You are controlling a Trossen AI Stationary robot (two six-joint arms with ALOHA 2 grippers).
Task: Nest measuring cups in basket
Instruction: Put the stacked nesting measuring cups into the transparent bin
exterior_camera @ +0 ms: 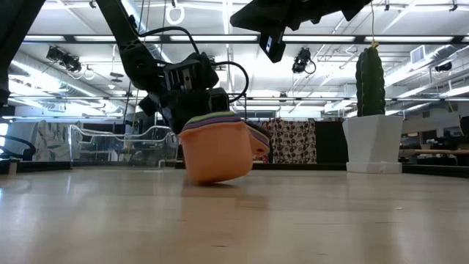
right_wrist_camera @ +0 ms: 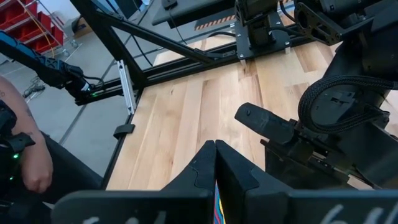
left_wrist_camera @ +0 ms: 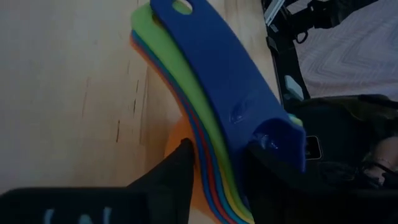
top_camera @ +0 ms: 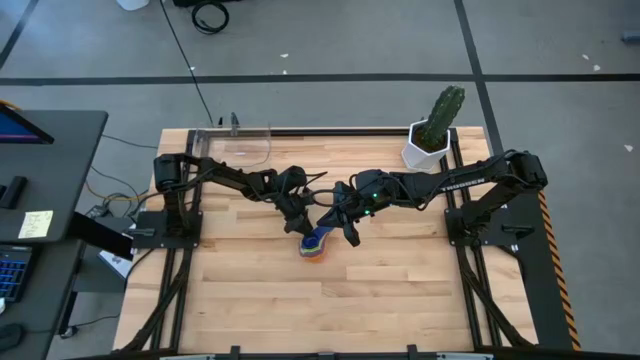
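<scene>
The measuring cups [top_camera: 313, 244] are nested in one stack with orange outermost and blue on top, standing mid-table. In the low view the orange bowl [exterior_camera: 216, 155] is tilted, its lower edge on the wood. My left gripper [top_camera: 300, 224] is at the stack's far-left side, its fingers closed on either side of it [left_wrist_camera: 217, 158]. My right gripper [top_camera: 352, 232] hangs shut above the table to the stack's right [right_wrist_camera: 215, 155], touching nothing. The clear basket [top_camera: 241, 146] stands at the far edge, left of centre. My left gripper pinches the nested stack between its two fingers where the stacked handles [left_wrist_camera: 211, 168] meet the bowls. One finger [left_wrist_camera: 177, 177] is on the orange outer side, the other on the blue inner side. The handles' free ends [left_wrist_camera: 180, 9] point away from the fingers. The stack sits tilted, its orange bowl on the table.
A white pot with a green cactus [top_camera: 432, 132] stands at the far right corner. Bare wood lies toward the near edge [top_camera: 320, 310]. A person's arm [right_wrist_camera: 25, 155] shows beyond the table in the right wrist view.
</scene>
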